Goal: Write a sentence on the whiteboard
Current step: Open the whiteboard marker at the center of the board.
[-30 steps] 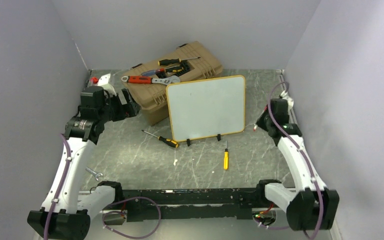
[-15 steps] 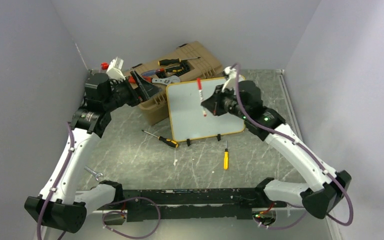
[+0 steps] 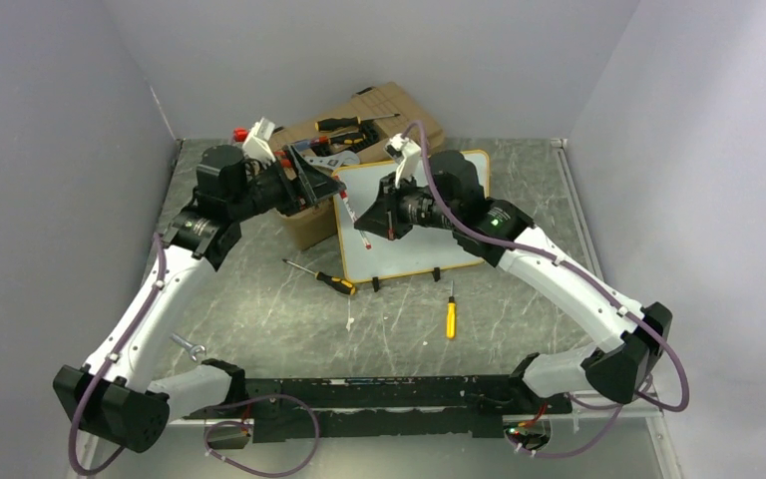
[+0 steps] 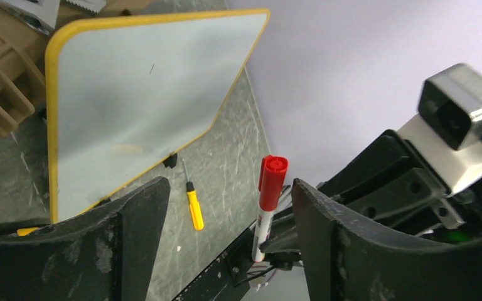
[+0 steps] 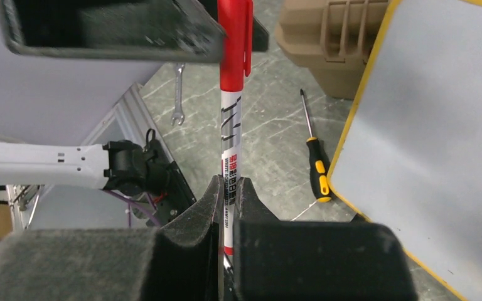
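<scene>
The whiteboard [image 3: 414, 215] leans upright against the tan toolbox; its face is blank, with no red sentence visible in the left wrist view [image 4: 138, 94] or the right wrist view [image 5: 439, 138]. My right gripper [image 3: 371, 222] is shut on the white barrel of a red-capped marker [image 3: 352, 215], in front of the board's left edge. In the right wrist view the marker [image 5: 231, 138] rises from the shut gripper [image 5: 228, 188]. My left gripper [image 3: 325, 186] is open, and the marker's red cap [image 4: 272, 180] stands between its spread fingers [image 4: 135, 232], nearer the right one.
The tan toolbox [image 3: 304, 225] behind the board carries several hand tools on its lid. A black-and-yellow screwdriver [image 3: 331, 281] and a yellow screwdriver [image 3: 450, 317] lie on the table in front of the board. A wrench [image 3: 188, 346] lies at the near left.
Both arms swung in from the sides. The right arm carried the marker left across the board. The left gripper moved right past the toolbox, so the cap now sits between its fingers.
</scene>
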Motion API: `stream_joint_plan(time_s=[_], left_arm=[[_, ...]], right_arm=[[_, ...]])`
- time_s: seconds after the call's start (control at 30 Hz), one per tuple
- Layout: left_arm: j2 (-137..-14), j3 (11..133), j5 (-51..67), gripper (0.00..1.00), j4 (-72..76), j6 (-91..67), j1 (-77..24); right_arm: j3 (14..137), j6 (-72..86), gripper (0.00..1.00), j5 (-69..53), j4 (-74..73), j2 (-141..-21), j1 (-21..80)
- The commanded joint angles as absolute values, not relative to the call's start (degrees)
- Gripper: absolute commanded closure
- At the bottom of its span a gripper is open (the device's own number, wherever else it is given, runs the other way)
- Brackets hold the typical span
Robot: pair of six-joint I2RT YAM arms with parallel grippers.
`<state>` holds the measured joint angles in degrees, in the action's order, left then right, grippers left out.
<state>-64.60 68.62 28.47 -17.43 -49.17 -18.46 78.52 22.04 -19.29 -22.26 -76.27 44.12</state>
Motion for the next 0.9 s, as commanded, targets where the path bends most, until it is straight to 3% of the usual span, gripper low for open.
stream_joint_plan(time_s=[0.0,0.17,0.33,0.53,0.57,0.6,0.73,0.8,0.87], left_arm=[[-65.66,70.75,27.1,0.27,-19.08,-47.65,-20.48],[-66.26,70.6,26.65,0.39,-18.46,-48.37,-21.88],[-66.0,70.93,25.08,0.6,-19.74,-48.02,-22.41],[-66.26,70.7,24.37,1.0,-20.67,-49.53,-22.43],[-65.96,70.55,23.71,1.0,-20.84,-49.97,-22.46],[-65.38,70.35,22.62,1.0,-21.13,-50.45,-22.49],[-63.65,70.17,19.44,1.0,-22.13,-52.33,-22.42],[-63.15,70.06,19.27,1.0,-22.01,-53.56,-22.41],[-62.79,69.82,20.04,1.0,-20.92,-55.45,-22.41]], right_arm=[[82.54,20.08,1.0,-21.75,-25.03,-77.84,45.28],[83.62,19.43,1.0,-20.76,-26.19,-78.76,46.35],[83.71,19.03,1.0,-19.82,-26.91,-78.88,46.67],[83.57,19.16,1.0,-18.18,-26.88,-78.22,47.02],[83.19,19.48,1.0,-17.56,-26.49,-77.77,47.02],[82.51,20.1,0.96,-16.59,-25.83,-77.16,47.02],[75.16,24.78,0.47,-13.06,-18.4,-72.02,47.02],[70.43,28.01,0.28,-12.48,-12.33,-68.38,47.02],[66.88,30.84,0.18,-12.94,-6.51,-66.53,47.02]])
